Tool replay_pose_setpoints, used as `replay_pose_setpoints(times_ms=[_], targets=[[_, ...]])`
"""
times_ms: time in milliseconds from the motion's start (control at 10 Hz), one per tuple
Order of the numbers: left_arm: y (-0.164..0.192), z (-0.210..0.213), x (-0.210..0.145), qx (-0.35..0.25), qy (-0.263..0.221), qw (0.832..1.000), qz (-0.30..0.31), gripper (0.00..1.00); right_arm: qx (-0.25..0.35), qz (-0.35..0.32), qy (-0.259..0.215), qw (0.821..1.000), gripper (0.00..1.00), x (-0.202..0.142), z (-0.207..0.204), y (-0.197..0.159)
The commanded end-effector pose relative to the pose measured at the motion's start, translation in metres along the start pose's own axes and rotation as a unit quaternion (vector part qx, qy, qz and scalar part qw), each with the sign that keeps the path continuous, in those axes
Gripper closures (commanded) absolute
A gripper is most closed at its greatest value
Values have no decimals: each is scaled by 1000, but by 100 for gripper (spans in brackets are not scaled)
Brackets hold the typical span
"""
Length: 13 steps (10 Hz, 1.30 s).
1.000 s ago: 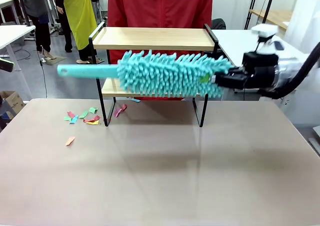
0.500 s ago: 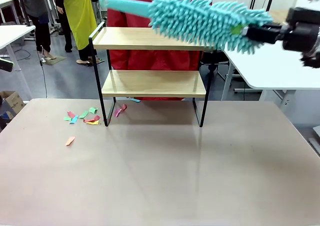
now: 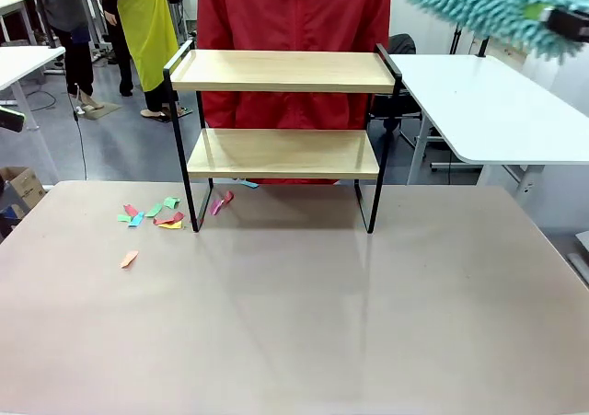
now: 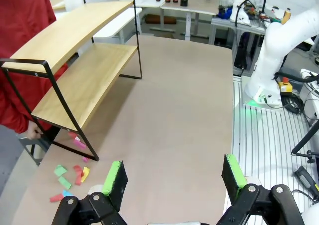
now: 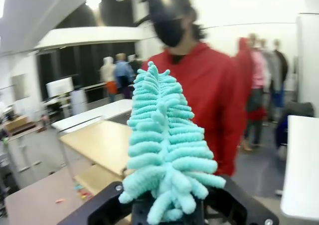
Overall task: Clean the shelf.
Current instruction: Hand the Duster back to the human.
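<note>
The teal duster (image 3: 497, 5) has gone up and off to the right since a moment ago: it was lying across the front of the shelf (image 3: 283, 130) a second back, then rose above the top board, and now only its fluffy head shows high in the upper right corner, well clear of the rack. Nearest to me, the left claw (image 4: 173, 177) hangs over the brown bench (image 3: 294, 323) with its green-padded fingers (image 4: 113, 177) spread wide and nothing between them. Past it the bench top runs bare up to a small scatter of coloured paper scraps (image 3: 152, 217) lying on the surface just beside the shelf's front left leg, with one orange scrap a little nearer and a pink one under the lower board's left end. The shelf stands upright at the far edge of the bench, both wooden boards bare. The right claw (image 5: 167, 205) is pressed together on the end of the duster's fluffy head, the teal fronds rising straight up from between its black fingers in the wrist view. Behind the shelf stands a person in a red top (image 3: 294, 15), close against the far side. Beyond, to the right, is a white table (image 3: 488, 102).
</note>
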<state>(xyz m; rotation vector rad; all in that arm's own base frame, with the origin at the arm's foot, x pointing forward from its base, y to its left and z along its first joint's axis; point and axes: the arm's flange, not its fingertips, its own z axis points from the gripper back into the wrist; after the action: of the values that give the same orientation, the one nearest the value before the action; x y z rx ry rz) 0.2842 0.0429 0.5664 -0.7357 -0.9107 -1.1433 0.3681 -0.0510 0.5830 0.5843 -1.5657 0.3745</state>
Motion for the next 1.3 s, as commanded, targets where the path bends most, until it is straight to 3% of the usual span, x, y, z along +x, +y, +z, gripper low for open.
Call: replay_pose_setpoints(times_ms=[0,200,400,700,1200], targets=[[2,-2,0,-3,-15,1000,-10,0,-79,9,-26,996,83,-6,19,1],[2,-2,0,-3,-15,1000,-10,0,-187,30,-27,982,83,-7,49,-15],[2,-2,0,-3,-15,1000,-10,0,-234,36,-18,971,83,-12,70,-25],[2,-2,0,-3,-15,1000,-10,0,-247,32,22,968,83,-36,78,-30],[2,-2,0,-3,-15,1000,-10,0,-241,-3,104,965,83,-127,79,-28]])
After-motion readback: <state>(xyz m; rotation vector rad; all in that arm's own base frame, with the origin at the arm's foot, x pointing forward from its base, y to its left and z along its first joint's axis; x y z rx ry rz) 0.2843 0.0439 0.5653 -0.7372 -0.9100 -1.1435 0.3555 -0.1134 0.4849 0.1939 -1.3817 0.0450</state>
